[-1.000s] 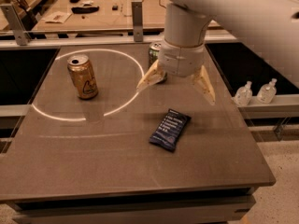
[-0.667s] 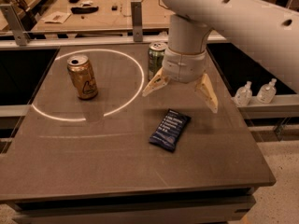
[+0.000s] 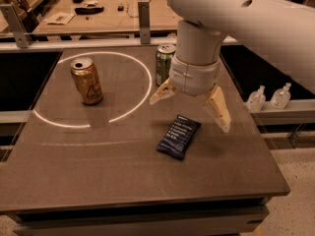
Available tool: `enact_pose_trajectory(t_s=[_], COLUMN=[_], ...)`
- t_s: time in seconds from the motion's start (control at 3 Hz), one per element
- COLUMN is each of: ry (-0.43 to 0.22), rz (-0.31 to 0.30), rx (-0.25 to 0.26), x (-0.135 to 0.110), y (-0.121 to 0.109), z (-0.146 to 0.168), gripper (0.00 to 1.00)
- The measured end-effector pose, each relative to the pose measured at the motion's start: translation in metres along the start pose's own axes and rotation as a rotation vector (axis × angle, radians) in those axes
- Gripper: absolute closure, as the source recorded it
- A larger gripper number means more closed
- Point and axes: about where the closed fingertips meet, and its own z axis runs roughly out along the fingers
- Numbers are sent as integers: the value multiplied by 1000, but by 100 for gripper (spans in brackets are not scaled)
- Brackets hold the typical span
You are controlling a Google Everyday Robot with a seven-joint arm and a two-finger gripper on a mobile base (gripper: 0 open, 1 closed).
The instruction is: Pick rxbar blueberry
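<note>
The rxbar blueberry (image 3: pixel 178 136) lies flat on the dark table (image 3: pixel 98 171), a navy wrapper with pale text lines, tilted slightly. My gripper (image 3: pixel 191 111) hangs just above and behind the bar, pointing down. Its two tan fingers are spread wide apart, one to the left (image 3: pixel 162 92) and one to the right (image 3: pixel 219 109). They hold nothing. The bar sits below the gap between the fingers, a little toward the near side.
A gold can (image 3: pixel 87 80) stands at the left inside a bright ring of light. A green can (image 3: pixel 165 64) stands behind the gripper's left finger. Two small bottles (image 3: pixel 268 98) sit on a ledge at the right. A wooden bench (image 3: pixel 108 9) lies behind.
The gripper has moved toward the near side and lower, closer to the bar. The green can behind it is now more exposed. The bar and cans have not moved.
</note>
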Motion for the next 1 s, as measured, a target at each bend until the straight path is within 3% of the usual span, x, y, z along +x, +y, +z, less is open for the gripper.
enact_pose_trajectory(t_s=[1.0], ry=[-27], rz=[-1], rx=[-6], x=[-16], y=[-20], z=[14], gripper=[0])
